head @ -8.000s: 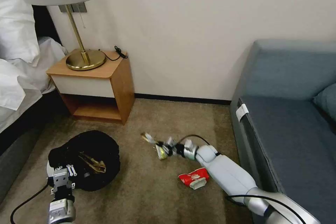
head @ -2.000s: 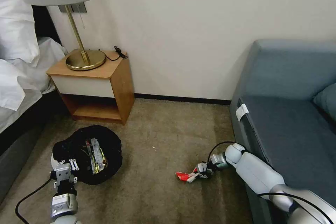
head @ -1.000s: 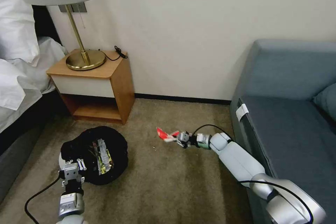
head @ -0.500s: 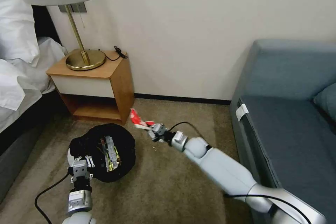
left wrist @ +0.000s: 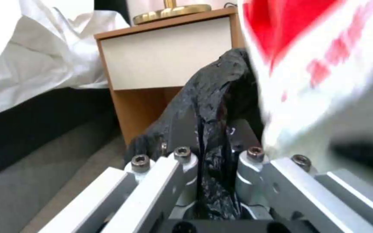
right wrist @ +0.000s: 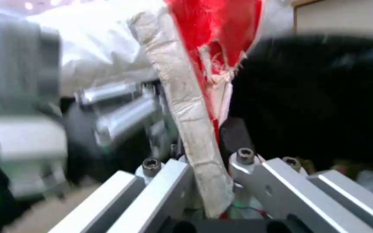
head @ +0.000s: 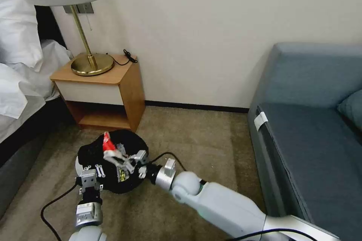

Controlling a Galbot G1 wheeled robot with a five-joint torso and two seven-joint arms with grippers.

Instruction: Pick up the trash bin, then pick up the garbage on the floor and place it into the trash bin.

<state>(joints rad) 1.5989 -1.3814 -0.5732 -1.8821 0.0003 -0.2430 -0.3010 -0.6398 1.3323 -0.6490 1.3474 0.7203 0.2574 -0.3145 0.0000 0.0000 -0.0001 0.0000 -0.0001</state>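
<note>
Right pincer (head: 120, 159): we clamp the red-and-white packet (head: 108, 145) over the trash bin (head: 87, 152).
Left pincer (head: 91, 171): we grip the bin's near rim.

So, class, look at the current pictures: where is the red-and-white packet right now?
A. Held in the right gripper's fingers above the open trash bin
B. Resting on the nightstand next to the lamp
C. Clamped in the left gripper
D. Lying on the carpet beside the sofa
A: the right gripper is shut on the red-and-white packet above the black-lined trash bin, whose rim the left gripper grips.
</note>
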